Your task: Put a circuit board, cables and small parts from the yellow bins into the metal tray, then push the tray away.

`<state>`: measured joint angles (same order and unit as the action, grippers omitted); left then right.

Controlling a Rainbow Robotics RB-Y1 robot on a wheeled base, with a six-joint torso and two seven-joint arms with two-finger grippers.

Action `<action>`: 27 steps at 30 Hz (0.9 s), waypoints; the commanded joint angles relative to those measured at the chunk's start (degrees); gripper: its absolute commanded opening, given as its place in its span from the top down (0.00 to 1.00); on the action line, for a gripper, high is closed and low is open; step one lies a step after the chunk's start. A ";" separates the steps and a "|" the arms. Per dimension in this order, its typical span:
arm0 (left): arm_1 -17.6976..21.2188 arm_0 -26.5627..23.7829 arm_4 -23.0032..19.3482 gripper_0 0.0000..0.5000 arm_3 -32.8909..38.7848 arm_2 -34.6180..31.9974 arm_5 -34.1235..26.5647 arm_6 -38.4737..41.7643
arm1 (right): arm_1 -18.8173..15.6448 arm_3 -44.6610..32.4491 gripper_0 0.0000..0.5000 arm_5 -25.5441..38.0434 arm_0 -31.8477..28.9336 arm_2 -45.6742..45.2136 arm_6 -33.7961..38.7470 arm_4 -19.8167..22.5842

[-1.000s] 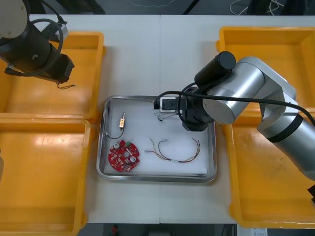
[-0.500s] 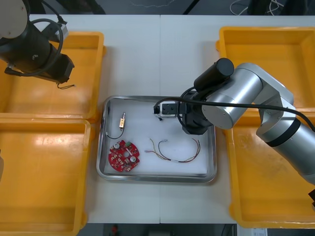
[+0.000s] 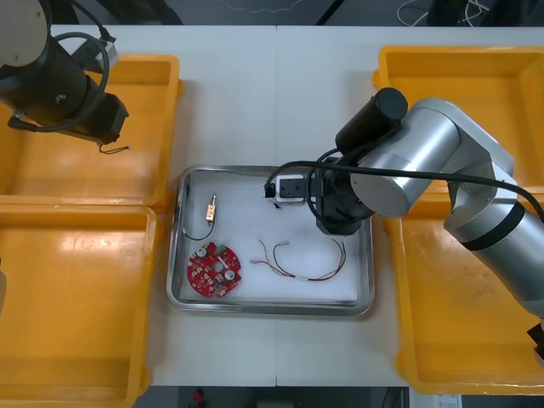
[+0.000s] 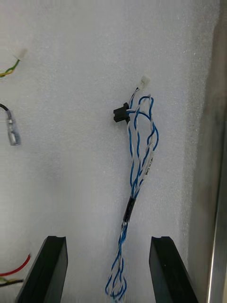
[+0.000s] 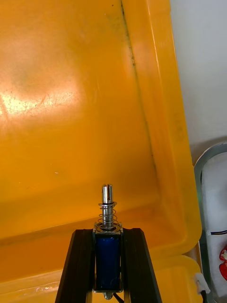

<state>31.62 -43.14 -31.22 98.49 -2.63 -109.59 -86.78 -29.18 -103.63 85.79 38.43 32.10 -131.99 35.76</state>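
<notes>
My right gripper [image 3: 285, 189] hangs open over the far right part of the metal tray [image 3: 184, 255]. In the right wrist view a twisted blue and white cable [image 4: 139, 161] lies on the white tray floor, its near end running between the spread fingers [image 4: 49, 270] without touching them. Also in the tray are a round red circuit board [image 3: 214, 269], a red and yellow cable [image 3: 302, 262] and a black cable [image 3: 202, 223] with a small metal end. My left gripper [image 5: 108, 233] is shut on a small metal part [image 5: 108, 251] with a blue body and a spring, above the far left yellow bin [image 3: 144, 93].
Two yellow bins stand at each side of the tray: the far left bin, the near left bin [image 3: 76, 306], the far right bin [image 3: 476, 85] and the near right bin [image 3: 467, 314]. The tray's raised rim [image 4: 213, 189] runs close beside my right gripper's outer finger.
My right gripper has opened and let go of the blue and white cable, which now lies on the tray floor. The left arm has stayed still with its part.
</notes>
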 commanded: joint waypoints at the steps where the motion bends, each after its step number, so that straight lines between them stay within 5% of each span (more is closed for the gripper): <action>1: -0.50 -0.89 -1.04 1.00 2.23 -0.97 -0.41 -0.06 | 2.64 -5.35 0.00 6.06 -0.37 -5.64 0.33 1.24; 11: -0.50 -0.89 -2.62 1.00 5.93 3.86 -0.41 7.41 | 3.78 -13.79 0.00 24.21 -0.37 -15.49 2.71 2.21; 22: -1.21 -1.51 -7.90 1.00 9.79 11.07 -0.41 19.19 | 1.41 -20.47 0.00 24.21 -0.90 -28.23 5.43 3.00; 27: -2.52 -2.65 -8.69 1.00 9.88 15.82 -0.41 22.79 | -1.40 -23.64 0.00 24.21 -4.85 -33.15 12.55 3.26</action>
<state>30.92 -43.18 -38.97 106.51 10.01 -109.60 -64.33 -27.53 -123.49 109.83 36.53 2.44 -125.30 38.51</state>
